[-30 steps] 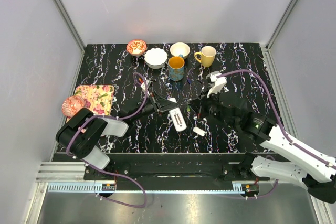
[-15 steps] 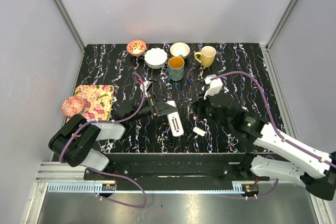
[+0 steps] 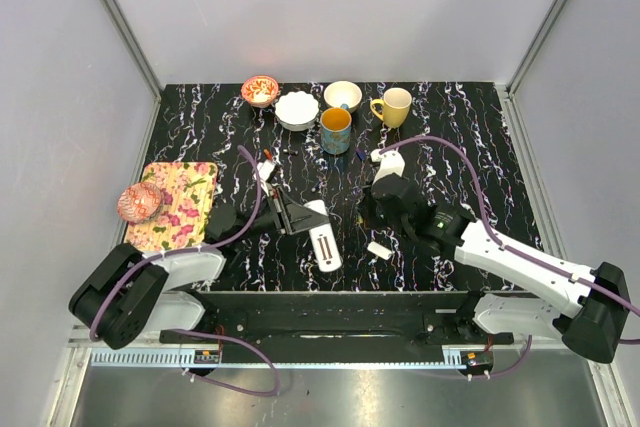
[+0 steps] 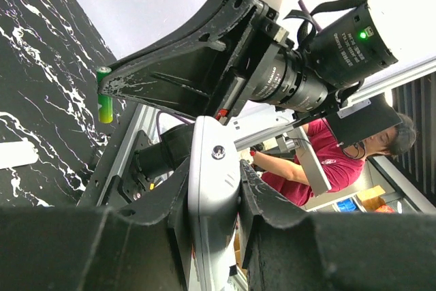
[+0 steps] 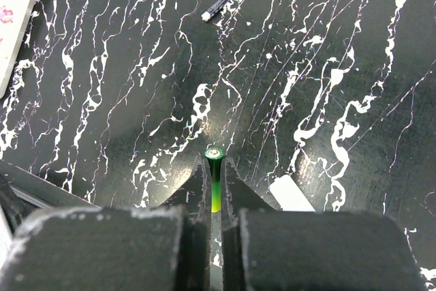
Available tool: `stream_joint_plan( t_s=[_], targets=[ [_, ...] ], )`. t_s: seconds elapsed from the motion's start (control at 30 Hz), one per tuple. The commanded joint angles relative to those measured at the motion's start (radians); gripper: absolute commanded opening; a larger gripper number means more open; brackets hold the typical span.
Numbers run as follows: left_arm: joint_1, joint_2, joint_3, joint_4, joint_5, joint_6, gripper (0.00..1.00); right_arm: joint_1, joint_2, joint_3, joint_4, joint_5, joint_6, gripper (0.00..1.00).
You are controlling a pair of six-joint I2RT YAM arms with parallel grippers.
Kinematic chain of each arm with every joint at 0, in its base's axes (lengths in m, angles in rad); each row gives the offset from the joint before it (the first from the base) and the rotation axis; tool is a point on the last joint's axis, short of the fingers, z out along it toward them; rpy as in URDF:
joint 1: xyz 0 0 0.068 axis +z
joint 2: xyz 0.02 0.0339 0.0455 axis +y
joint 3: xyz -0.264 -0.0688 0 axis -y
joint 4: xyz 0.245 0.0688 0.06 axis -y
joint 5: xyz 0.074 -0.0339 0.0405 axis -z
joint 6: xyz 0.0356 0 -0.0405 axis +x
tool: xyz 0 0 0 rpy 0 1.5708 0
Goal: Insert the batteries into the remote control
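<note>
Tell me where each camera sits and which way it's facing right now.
Top external: above and behind the bases, looking down on the table; left arm and right arm show.
Left wrist: on the left arm, facing across at the right hand; its own fingers clamp the remote control.
Right wrist: looking down at the table; its own fingers pinch a green battery.
Shared: both wrist views show that battery.

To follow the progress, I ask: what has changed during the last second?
The left tool, shut on the remote, pulled it left and a little nearer the bases. The right tool, shut on a green battery, came down and turned. Nothing was taken or let go. The small white cover, cups and bowls stayed.
</note>
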Motion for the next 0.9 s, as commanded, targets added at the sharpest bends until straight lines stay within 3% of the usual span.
stream_joint_plan(
  t_s=[0.0, 0.23, 0.37, 0.6, 0.8, 0.87],
  targets=[
    [0.005, -0.045, -0.014, 0.392, 0.032, 0.045, 0.00, -0.007, -0.017, -0.008, 0.049, 0.003, 0.027, 0.00],
    [0.006, 0.027, 0.009, 0.370, 0.010, -0.008, 0.00, -0.048, 0.006, -0.015, 0.014, 0.026, 0.070, 0.00],
    [0.008, 0.063, -0.006, 0.379, -0.048, -0.033, 0.00, -0.311, 0.064, -0.056, 0.010, -0.165, 0.221, 0.00],
    [0.006, -0.035, -0.100, 0.263, -0.195, 0.026, 0.00, -0.450, 0.189, -0.091, 0.076, -0.225, 0.517, 0.00],
    [0.005, -0.303, -0.154, -0.079, -0.353, 0.144, 0.00, -0.484, 0.356, -0.053, 0.085, -0.219, 0.775, 0.00],
    [0.005, -0.399, -0.151, -0.281, -0.416, 0.184, 0.00, -0.487, 0.412, -0.042, 0.073, -0.213, 0.844, 0.00]
  ],
)
